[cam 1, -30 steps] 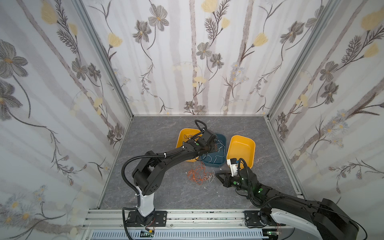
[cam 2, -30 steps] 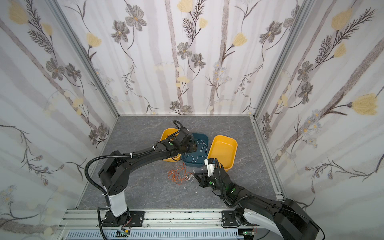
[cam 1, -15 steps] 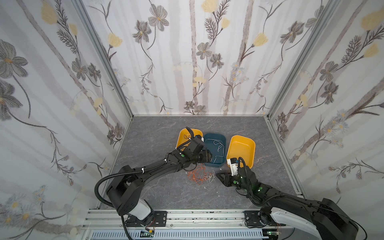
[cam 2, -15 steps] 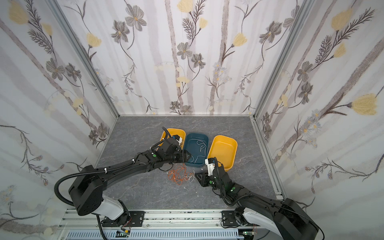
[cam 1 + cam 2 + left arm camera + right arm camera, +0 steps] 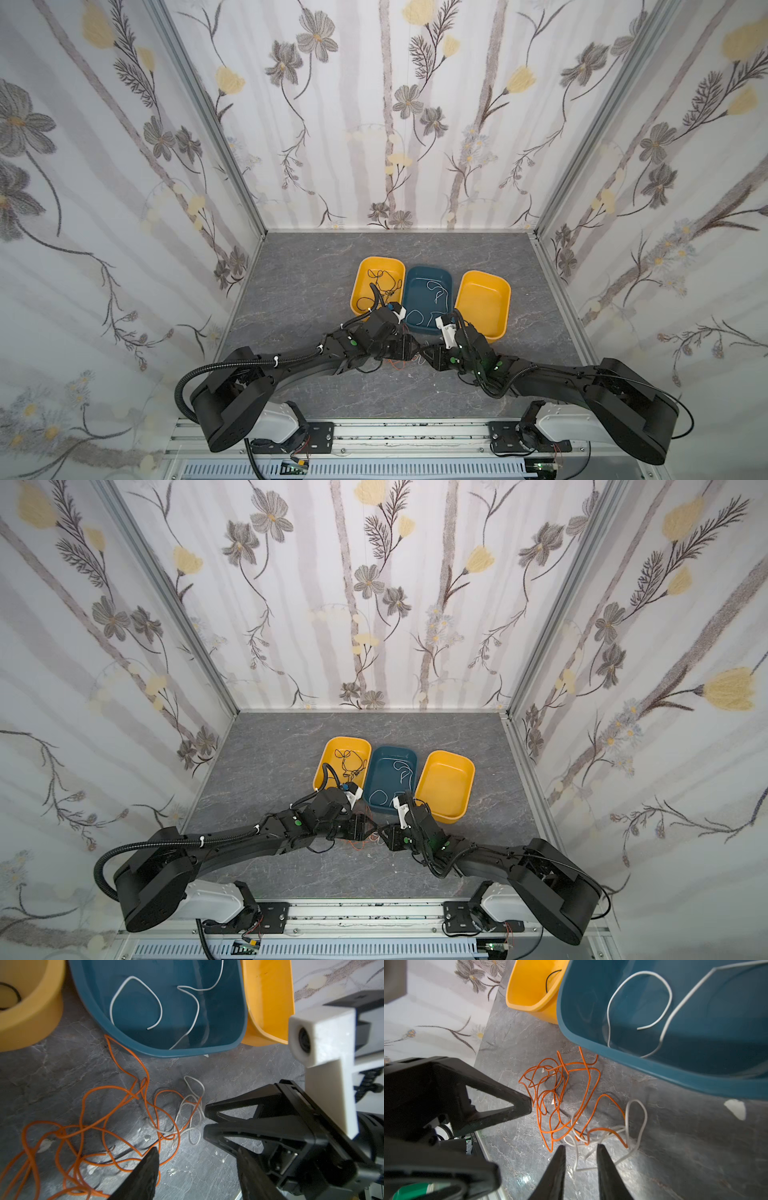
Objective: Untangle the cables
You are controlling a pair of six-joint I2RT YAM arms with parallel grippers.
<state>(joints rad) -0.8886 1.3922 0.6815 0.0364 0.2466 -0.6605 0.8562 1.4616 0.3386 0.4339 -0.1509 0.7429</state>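
Cables (image 5: pixel 550 1105) lie tangled on the floor (image 5: pixel 685 1157) beside the blue tray (image 5: pixel 654 1076), mostly hidden by the arms (image 5: pixel 316 365) in both top views. Left gripper (image 5: pixel 197 1151) gapes empty; right gripper (image 5: pixel 580 1147) is slightly parted over a white strand (image 5: pixel 636 1118).

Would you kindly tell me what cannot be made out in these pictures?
- Both top views: the floor tangle lies mostly hidden under the left hand and right hand.
- Left wrist view: the orange cables run off the picture's edge; the black cable is cut off too.
- Right wrist view: whether the white cable touches the right hand is unclear.
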